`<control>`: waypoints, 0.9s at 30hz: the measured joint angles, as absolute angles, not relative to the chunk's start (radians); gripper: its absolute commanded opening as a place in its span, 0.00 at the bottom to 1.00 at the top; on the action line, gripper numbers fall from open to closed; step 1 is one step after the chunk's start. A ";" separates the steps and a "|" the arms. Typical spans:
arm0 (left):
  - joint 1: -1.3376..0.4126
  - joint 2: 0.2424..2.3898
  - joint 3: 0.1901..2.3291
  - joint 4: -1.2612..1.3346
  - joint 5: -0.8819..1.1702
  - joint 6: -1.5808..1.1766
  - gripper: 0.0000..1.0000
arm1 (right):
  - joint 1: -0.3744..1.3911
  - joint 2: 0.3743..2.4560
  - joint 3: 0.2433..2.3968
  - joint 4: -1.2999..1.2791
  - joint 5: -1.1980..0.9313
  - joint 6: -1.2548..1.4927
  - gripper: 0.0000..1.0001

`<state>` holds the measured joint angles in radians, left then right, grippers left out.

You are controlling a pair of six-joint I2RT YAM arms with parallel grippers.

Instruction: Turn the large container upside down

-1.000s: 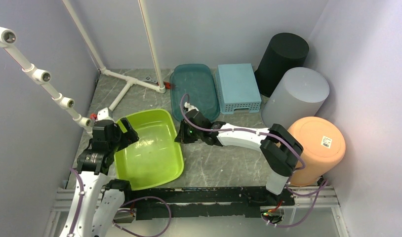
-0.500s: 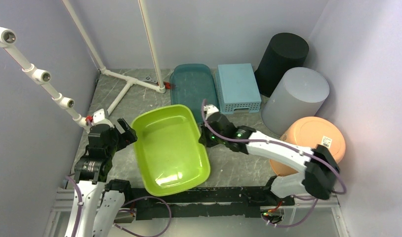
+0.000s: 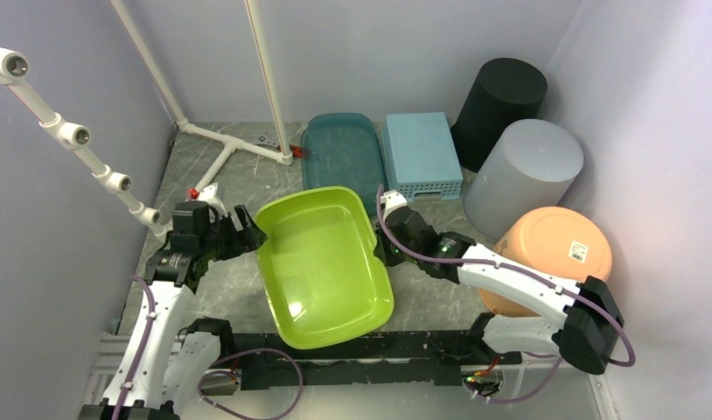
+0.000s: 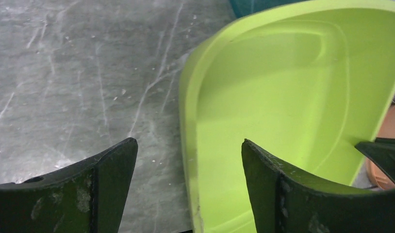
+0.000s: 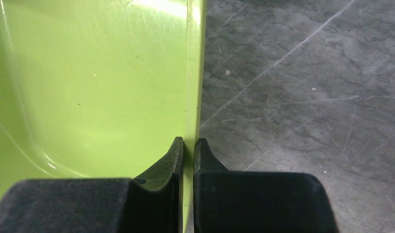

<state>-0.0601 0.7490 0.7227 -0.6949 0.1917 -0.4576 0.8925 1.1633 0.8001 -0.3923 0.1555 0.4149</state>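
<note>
The large lime-green container (image 3: 322, 262) sits mouth-up, lifted and tilted over the middle of the table. My right gripper (image 3: 384, 248) is shut on its right rim; in the right wrist view (image 5: 188, 141) the two fingers pinch the thin green wall (image 5: 193, 73). My left gripper (image 3: 247, 234) is open at the container's left rim. In the left wrist view (image 4: 188, 145) its fingers straddle the green rim (image 4: 186, 121) without touching it, one finger over the table, the other over the inside.
A teal tray (image 3: 339, 150) and a light-blue basket (image 3: 422, 153) lie upside down at the back. A black bin (image 3: 501, 96), a grey bin (image 3: 532, 166) and an orange bin (image 3: 558, 254) stand upside down at the right. White pipes (image 3: 226, 144) stand at the back left.
The container has been carried rightward from the left side to the table's middle by the right gripper. The left gripper has followed to the right and stays open at the left rim.
</note>
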 measured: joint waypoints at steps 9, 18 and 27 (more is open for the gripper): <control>-0.060 0.798 0.723 -0.680 0.243 -0.456 0.60 | 0.892 1.213 0.805 -0.343 0.142 0.436 0.00; -0.059 0.897 0.741 -0.725 0.220 -0.461 0.24 | 0.884 1.260 0.820 -0.321 0.109 0.471 0.00; -0.052 0.876 0.741 -0.723 0.183 -0.455 0.03 | 0.743 1.285 0.759 -0.182 -0.166 0.530 0.29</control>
<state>-0.0525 0.8761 0.7406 -0.7231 0.1825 -0.4553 0.7429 1.2846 0.7589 -0.1822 -0.1658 0.5304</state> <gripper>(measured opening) 0.078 0.168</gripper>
